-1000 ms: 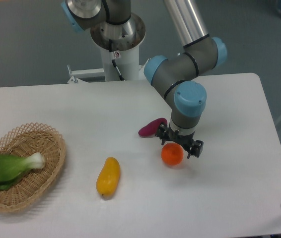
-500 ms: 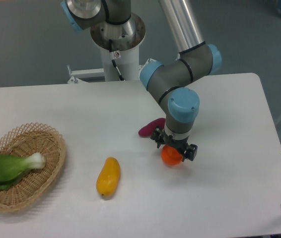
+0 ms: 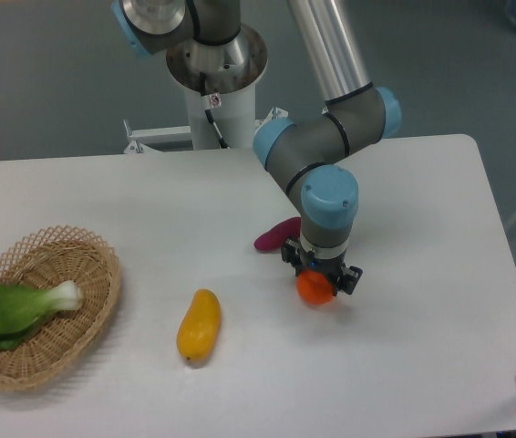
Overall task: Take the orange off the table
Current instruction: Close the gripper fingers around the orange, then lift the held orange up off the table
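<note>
The step in hand looked like the descent onto the fruit: the tool (image 3: 322, 276) hung straight down from the wrist and sat directly over the orange (image 3: 315, 289), its two fingers straddling the fruit on either side, with the top of the orange hidden under the tool body. The jaws stood apart around it, though whether the pads already touched the skin could not be told from this single high view. The orange lay on the white worktop (image 3: 422, 347), right of centre, casting a small shadow that suggested it was not yet lifted. Just behind it, close to the tool, lay the purple sweet potato (image 3: 274, 235), and well to the left the yellow mango-like fruit (image 3: 199, 325); a wicker basket (image 3: 76, 338) holding a green vegetable (image 3: 16, 308) stood at the far left edge. The next move probably called for closing the fingers squarely across the widest part of the ball, then a straight lift, taking care not to brush the sweet potato. Being round, the orange showed no long axis and pointed no particular way; any stem end was hidden
</note>
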`<state>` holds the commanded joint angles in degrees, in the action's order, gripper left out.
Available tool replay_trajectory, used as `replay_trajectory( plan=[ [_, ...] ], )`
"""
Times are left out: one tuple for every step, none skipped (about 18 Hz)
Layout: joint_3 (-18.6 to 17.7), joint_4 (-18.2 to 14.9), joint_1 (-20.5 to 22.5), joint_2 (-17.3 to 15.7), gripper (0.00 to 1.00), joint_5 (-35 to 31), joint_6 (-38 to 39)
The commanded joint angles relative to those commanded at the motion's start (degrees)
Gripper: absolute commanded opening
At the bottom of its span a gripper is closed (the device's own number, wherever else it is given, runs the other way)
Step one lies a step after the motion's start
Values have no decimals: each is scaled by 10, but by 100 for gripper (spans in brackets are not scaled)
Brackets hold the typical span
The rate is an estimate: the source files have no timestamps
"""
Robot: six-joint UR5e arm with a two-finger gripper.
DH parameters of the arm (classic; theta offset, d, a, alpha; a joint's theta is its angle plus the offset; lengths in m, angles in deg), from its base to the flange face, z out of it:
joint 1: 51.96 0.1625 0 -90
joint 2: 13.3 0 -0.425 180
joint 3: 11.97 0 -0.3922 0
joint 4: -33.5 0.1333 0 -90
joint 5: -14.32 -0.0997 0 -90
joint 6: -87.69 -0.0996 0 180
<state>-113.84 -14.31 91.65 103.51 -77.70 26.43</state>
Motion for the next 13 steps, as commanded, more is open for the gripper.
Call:
replay_trajectory(
  plan=[
    [2, 0, 0, -1, 58, 0, 0],
    [4, 0, 0, -2, 58, 0, 0],
    [7, 0, 1, -5, 58, 0, -1],
    [15, 1, 1, -8, 58, 0, -3],
    [27, 0, 3, -9, 58, 0, -5],
    [33, -1, 4, -10, 59, 1, -5],
    [39, -1, 6, -12, 59, 3, -4],
    [43, -2, 10, -16, 59, 2, -3],
    [44, -2, 17, -18, 59, 3, -5],
    [47, -2, 22, -18, 58, 1, -6],
    [49, -4, 24, -18, 59, 0, -7],
    [60, -9, 27, -18, 58, 1, -11],
    [69, -11, 28, -18, 58, 1, -11]
  ],
)
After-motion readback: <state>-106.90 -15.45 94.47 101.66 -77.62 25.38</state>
